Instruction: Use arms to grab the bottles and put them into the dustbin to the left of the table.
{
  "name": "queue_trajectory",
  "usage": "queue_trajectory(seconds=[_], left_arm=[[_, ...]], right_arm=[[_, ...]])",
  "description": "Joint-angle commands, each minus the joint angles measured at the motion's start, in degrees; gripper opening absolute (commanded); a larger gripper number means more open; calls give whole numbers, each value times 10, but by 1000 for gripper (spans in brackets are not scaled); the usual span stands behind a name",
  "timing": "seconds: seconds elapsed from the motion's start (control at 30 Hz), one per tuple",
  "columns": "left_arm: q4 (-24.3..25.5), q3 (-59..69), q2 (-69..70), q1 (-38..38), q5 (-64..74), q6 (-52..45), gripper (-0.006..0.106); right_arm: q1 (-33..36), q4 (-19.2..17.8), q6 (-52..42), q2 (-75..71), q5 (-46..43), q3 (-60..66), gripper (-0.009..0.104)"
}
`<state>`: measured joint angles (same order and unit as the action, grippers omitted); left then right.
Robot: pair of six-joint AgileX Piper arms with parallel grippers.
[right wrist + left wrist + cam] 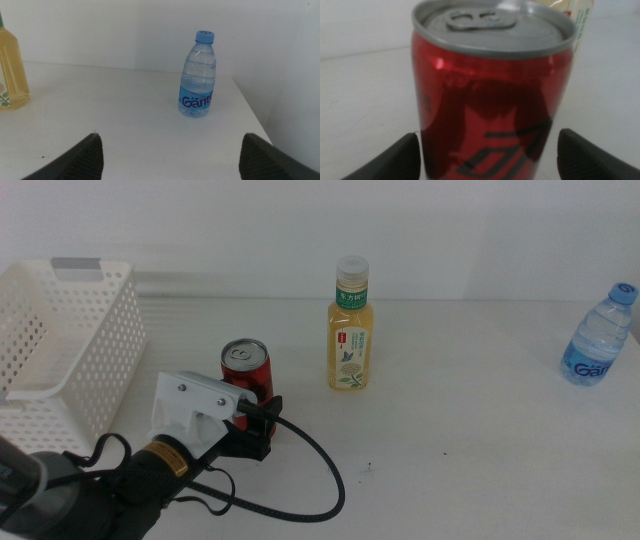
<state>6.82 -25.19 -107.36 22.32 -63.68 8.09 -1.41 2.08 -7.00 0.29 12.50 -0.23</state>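
The left tool sits low on the counter with its two dark jaws spread wide on either side of the red soda can. In the left wrist view the can fills the space between the jaws, with a sliver of white showing beside each, so the tool straddles the can but does not yet appear to grip it.

To do this step well, the jaws should close evenly on the can's lower body, centred, with only enough force to hold thin metal without denting it. The can should then rise straight up before swinging to the dustbin, the white perforated basket just to the can's left, clearing its rim before release.

The yellow tea bottle stands upright just right of the can; the water bottle stands well apart near the counter's right edge.

The right tool does not appear in the middle view. Its jaws stand wide apart and empty, facing the water bottle.

The can's base is hidden behind the left tool's white mount and cable. The jaw tips are cut off and blurred in the left wrist view, so contact cannot be confirmed. The dustbin's inside is not visible.
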Motion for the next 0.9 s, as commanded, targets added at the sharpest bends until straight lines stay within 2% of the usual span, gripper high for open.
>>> queue_trajectory(seconds=[0.0,0.7,0.77,0.87], left_arm=[[-2,-10,-9,-1,-13,10,94],[-12,-77,-78,-1,-17,12,94],[-13,-77,-78,-1,-17,11,92],[-13,-77,-78,-1,-17,8,81]], right_arm=[[-4,-4,-3,-3,-5,2,93],[-4,-4,-3,-3,-5,2,93],[-4,-4,-3,-3,-5,2,93],[-4,-4,-3,-3,-5,2,93]])
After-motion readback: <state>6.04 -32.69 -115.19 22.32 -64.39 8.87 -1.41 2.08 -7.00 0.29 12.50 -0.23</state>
